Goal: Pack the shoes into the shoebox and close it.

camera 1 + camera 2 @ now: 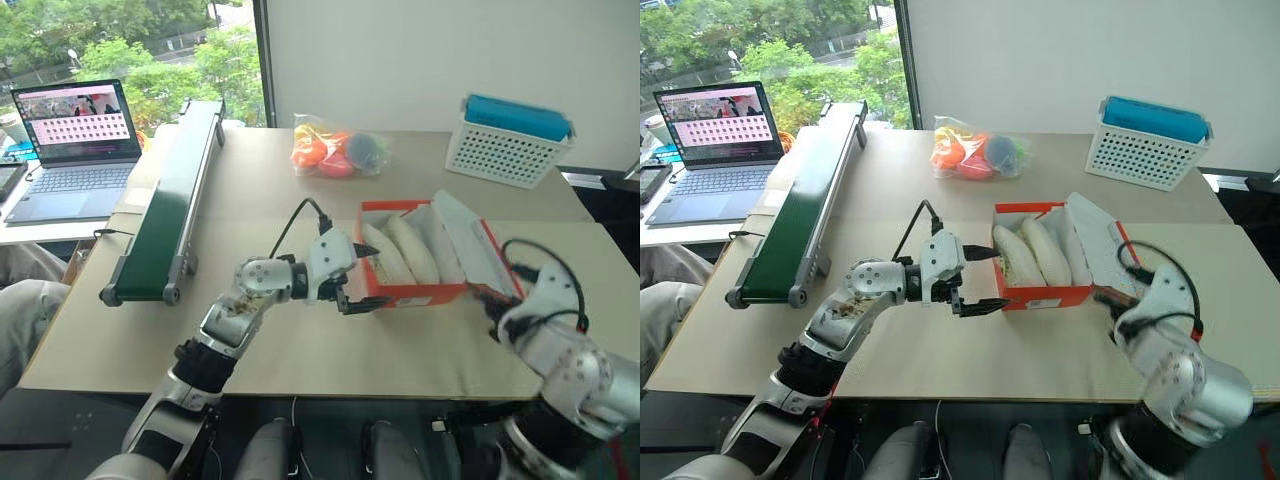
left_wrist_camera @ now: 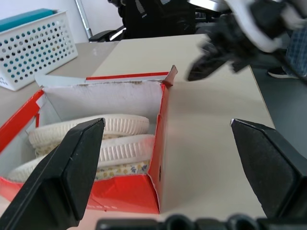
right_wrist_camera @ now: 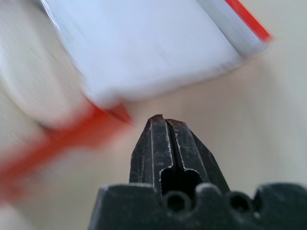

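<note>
The 2 cream-white foam shoes (image 1: pixel 402 250) lie inside the orange-red cardboard shoebox (image 1: pixel 415 295), lid up at 3 o'clock. The left gripper (image 1: pixel 362 277) gapes wide at 9 o'clock, not touching it. The right gripper (image 3: pixel 163 125), pinched shut, looks ready to push the lid.

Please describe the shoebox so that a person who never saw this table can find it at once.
On the beige table, look toward the robot's right, nearer than the white basket. The shoebox stands there, lid open, with two cream shoes inside. Only it is orange-red cardboard.
</note>
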